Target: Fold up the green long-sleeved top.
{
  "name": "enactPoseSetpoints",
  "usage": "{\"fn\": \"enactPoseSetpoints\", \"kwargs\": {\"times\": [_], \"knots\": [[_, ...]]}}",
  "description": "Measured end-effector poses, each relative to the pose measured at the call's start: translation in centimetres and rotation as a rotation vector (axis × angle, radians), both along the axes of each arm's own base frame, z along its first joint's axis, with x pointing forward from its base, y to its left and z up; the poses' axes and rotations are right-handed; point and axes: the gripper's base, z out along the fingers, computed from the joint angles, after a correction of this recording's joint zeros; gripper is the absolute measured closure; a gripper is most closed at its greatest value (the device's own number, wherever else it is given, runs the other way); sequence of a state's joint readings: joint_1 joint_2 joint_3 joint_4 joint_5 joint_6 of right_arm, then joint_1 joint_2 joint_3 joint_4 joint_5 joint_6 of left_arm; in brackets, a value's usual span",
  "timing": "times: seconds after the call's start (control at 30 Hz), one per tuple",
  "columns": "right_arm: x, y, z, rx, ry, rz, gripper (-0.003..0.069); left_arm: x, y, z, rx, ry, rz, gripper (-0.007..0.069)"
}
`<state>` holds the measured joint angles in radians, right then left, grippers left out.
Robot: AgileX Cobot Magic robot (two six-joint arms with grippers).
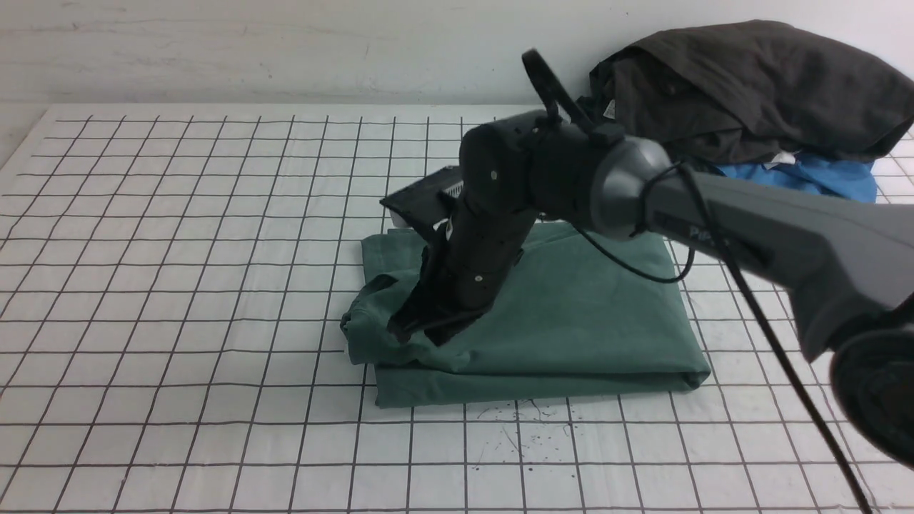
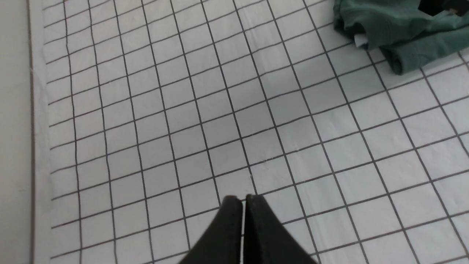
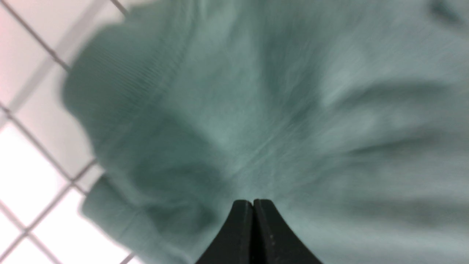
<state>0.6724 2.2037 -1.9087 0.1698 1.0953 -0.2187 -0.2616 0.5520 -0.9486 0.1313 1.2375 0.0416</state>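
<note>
While front view hides its tips, right gripper (image 3: 253, 201) closed over green top (image 1: 585, 314) | left gripper (image 2: 243, 198) closed above grid sheet (image 2: 183, 110)

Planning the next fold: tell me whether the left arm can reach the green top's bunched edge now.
Probably yes. The left claw, shut, is over grid sheet with nothing between it and the green top; only the right claw, shut over that edge, might crowd it.

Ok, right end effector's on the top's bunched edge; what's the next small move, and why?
Probably lift the right end effector slightly: its jaws are shut, wrinkles in the green long-sleeved top converge there, but the bunched edge isn't pinched, so it can come away freely.
</note>
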Motion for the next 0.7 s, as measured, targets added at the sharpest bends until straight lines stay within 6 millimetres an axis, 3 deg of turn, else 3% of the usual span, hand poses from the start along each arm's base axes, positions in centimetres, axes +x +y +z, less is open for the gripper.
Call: {"fn": "enactPoseSetpoints", "kwargs": {"times": [0.03,0.1,0.17,0.2,0.23,0.27,0.3,0.33,0.4,0.43,0.47,0.7], "knots": [[-0.1,-0.1,0.5,0.004,-0.009,0.0,0.0672,-0.5,0.1,-0.3,-0.006,-0.012,0.003,0.0631],[-0.3,-0.9,3.7,0.04,-0.069,-0.007,0.0672,-3.1,0.8,-2.0,-0.069,-0.105,0.031,0.0631],[-0.8,-1.7,6.4,0.066,-0.122,-0.011,0.0672,-4.2,1.1,-3.7,-0.107,-0.147,0.046,0.0631],[-0.8,-1.7,6.4,0.065,-0.123,-0.011,0.0672,-4.1,1.1,-3.7,-0.109,-0.15,0.047,0.0631],[-1.2,-2.2,8.2,0.087,-0.16,-0.013,0.0673,-4.6,1.2,-4.7,-0.122,-0.17,0.05,0.0631],[-1.6,-2.6,9.8,0.108,-0.192,-0.015,0.0673,-4.8,1.2,-5.4,-0.136,-0.184,0.049,0.0631],[-1.7,-2.6,10.1,0.113,-0.198,-0.015,0.0673,-4.9,1.2,-5.6,-0.138,-0.187,0.049,0.0631],[-2.4,-3.2,12.3,0.146,-0.244,-0.017,0.0673,-4.9,1.1,-6.4,-0.153,-0.2,0.041,0.0631],[-3.3,-3.9,14.7,0.185,-0.294,-0.019,0.0673,-4.7,1.0,-7.1,-0.161,-0.221,0.034,0.0631],[-3.3,-3.9,14.7,0.185,-0.295,-0.019,0.0673,-4.6,1.0,-7.1,-0.162,-0.222,0.034,0.0631],[-4.1,-4.6,16.6,0.215,-0.335,-0.02,0.0673,-4.4,0.9,-7.5,-0.163,-0.24,0.028,0.0631],[-7.9,-7.6,21.3,0.321,-0.475,-0.036,0.0673,-4.0,0.7,-7.2,-0.163,-0.298,0.01,0.0631]]}}
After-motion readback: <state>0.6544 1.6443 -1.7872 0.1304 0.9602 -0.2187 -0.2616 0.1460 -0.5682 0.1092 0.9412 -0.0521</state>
